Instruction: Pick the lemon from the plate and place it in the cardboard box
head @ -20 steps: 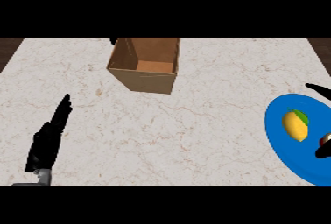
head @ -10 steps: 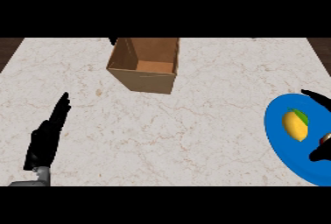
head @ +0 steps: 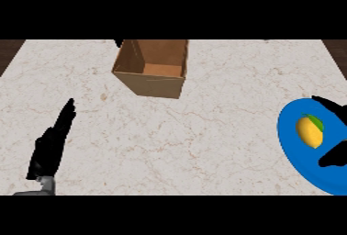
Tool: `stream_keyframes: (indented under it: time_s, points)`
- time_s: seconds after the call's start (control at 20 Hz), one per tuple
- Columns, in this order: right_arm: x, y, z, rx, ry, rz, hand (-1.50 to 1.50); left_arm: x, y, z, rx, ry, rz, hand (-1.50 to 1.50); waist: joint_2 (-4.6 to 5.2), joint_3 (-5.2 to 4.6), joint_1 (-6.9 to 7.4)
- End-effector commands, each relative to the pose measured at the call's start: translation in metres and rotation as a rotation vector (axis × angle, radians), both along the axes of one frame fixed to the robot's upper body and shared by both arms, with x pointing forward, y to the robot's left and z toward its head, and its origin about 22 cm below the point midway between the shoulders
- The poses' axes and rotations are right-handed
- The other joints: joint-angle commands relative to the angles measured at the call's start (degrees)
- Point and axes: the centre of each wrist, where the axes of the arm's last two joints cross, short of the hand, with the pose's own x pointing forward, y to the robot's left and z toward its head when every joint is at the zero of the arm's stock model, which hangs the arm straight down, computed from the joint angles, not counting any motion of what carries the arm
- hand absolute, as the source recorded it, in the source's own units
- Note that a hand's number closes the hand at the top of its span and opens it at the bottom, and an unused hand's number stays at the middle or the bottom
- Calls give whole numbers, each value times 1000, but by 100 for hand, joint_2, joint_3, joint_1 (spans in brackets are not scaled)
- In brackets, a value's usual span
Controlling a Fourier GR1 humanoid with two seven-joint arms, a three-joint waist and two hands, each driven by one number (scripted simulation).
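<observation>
Head view: lemon (head: pixel 310 131) lies on the blue plate (head: pixel 291 149) at right, between fingers and thumb of the open right hand (head: pixel 337 156). The left hand (head: pixel 51 143) rests straight-fingered near left, and the cardboard box (head: pixel 152 73) stands far centre.

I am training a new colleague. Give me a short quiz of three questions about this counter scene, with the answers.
1. True or false: the lemon lies on the blue plate.
2. Where is the cardboard box? A. on the plate; B. on the counter, far side, apart from the plate; C. in a hand.
3. Fill in: the hand beside the lemon is the robot's ____ hand.
Key: 1 true; 2 B; 3 right. The right hand is over the plate's edge; the left hand rests open at lower left.
</observation>
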Motion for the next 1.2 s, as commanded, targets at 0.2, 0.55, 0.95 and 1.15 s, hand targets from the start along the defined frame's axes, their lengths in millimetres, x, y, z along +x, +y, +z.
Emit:
stream_keyframes:
  time_s: [0.2, 0.55, 0.95, 1.15]
  points:
    - [4, 11, -1, 2, -4, -1, -150, 13, 2, 18, 13, -8, -3, 0, -1, 0, -8]
    - [6, 10, -11, -15, 24, 10, -150, 4, -21, 2, 4, 2, 4, 0, -1, 0, -6]
    - [0, 11, -63, 15, 49, 34, 150, 6, 2, 12, 12, -4, 2, 0, 3, 2, 3]
    - [2, 4, -46, -118, -152, 9, 150, 1, -3, -2, -7, 3, 3, 0, 8, 3, 9]
